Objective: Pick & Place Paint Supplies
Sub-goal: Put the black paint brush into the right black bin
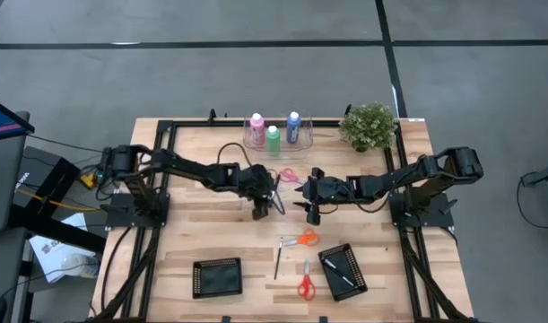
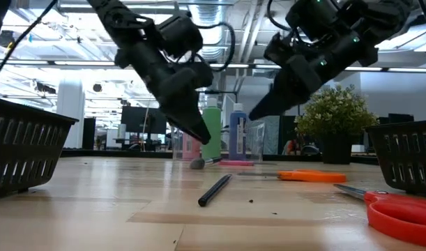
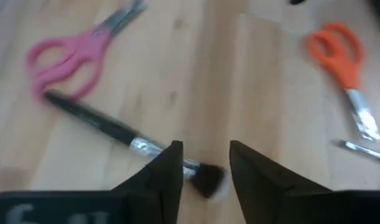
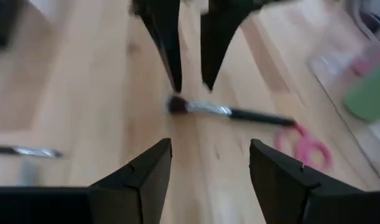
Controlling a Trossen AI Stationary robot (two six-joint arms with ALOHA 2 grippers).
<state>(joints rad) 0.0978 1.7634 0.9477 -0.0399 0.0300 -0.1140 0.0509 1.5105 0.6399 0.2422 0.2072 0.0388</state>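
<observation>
**Two arms closing on one brush**

The brush [image 4: 224,111] lay flat on the worktop [image 1: 211,242] near the middle, its dark bristle head just under the left gripper [image 3: 205,163] and its handle running back to touch the pink scissors [image 3: 71,53]. The left jaws stood open and empty, tips close above the wood, straddling the ferrule end rather than the handle. Closing there looked likely to pinch bristles or the tapering metal, so the brush could squirt out or pivot; a grip farther up the handle seemed safer.

The right gripper [image 4: 208,177] hovered just beside it, jaws also open and empty, pointed at the same brush. With both sets of tips this near, the main hazard was a collision between them, or one arm nudging the brush as the other shut.

Dragging the handle could also shift the pink scissors. Farther off, the orange scissors [image 1: 300,240], a second thin brush [image 1: 278,261] and the two black baskets [image 1: 217,277] lay toward the front edge, while the pink bottle [image 1: 256,128], green bottle [image 1: 273,138] and blue bottle [image 1: 294,126] stood at the back beside the potted plant [image 1: 369,126].
</observation>
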